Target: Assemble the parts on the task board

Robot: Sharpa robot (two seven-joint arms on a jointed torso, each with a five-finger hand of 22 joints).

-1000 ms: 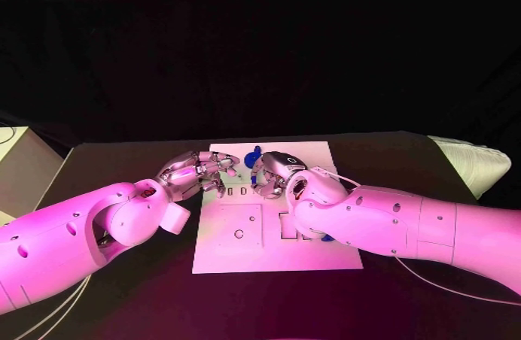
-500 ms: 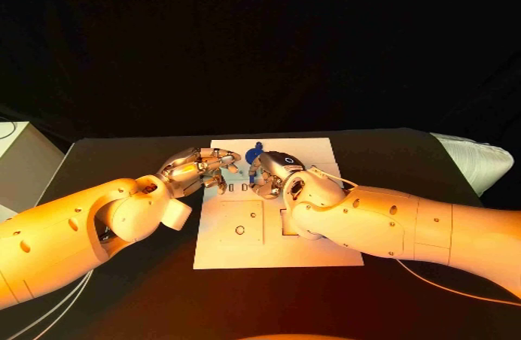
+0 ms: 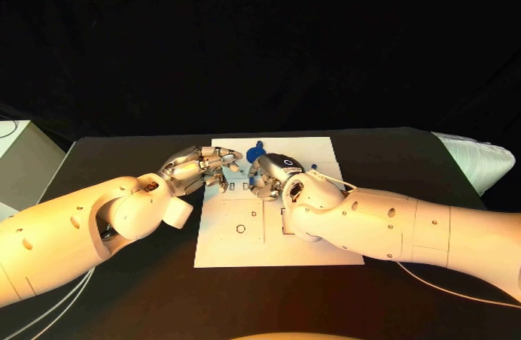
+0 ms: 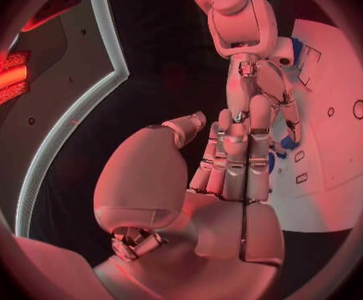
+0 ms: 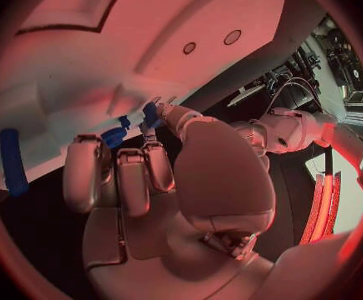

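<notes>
Near frame centre in the head view, both hands met over the task board point(image 3: 277, 253); right hand point(image 3: 274, 176) pinched a blue part point(image 5: 131, 127) at its fingertips. Left hand point(image 3: 199, 167) curled beside it, empty. Best to lower slowly, keeping the part square to its slot.

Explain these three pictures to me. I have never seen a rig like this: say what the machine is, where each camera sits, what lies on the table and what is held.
This is a robot with two white arms ending in silver hands. One picture looks down from its head; the two round ones come from cameras at its wrists, behind each hand. On the black table lies a white task board with cut-out slots and small blue parts. The left hand and right hand meet over the board's far half. The right wrist view shows the right hand's fingers pinching a small blue part. The left hand holds nothing.
</notes>
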